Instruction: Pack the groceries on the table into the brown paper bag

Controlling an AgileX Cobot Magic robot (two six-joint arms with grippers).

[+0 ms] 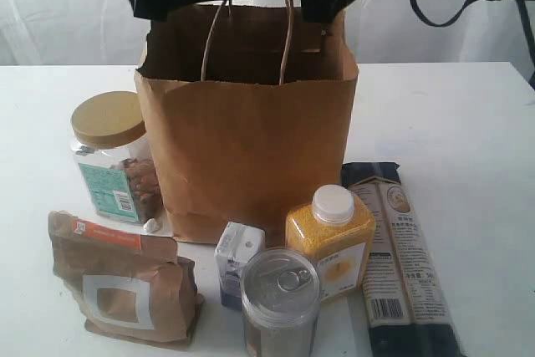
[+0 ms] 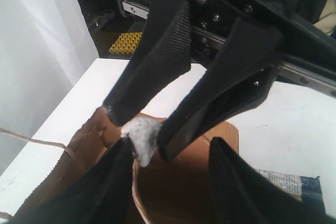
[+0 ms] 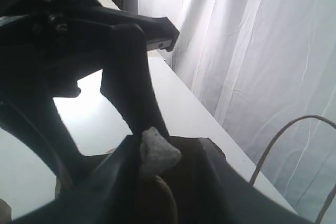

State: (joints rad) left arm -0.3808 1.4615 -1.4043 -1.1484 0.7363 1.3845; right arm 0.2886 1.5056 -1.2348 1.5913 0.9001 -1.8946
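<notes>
As the left gripper gapes at the bag, the part-open right gripper should clamp the rim next.

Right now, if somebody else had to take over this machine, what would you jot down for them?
Left pincer: jaws apart at the brown paper bag's top rim; can't tell whether it grips.
Right pincer: the same, facing it at that rim, with a whitish lump between them.
Things: bag upright on the table. Nut jar beside it. Kraft pouch, carton, can and yellow bottle in front. Pasta pack lying flat.
Done: nothing packed.
Left: all six groceries.
</notes>
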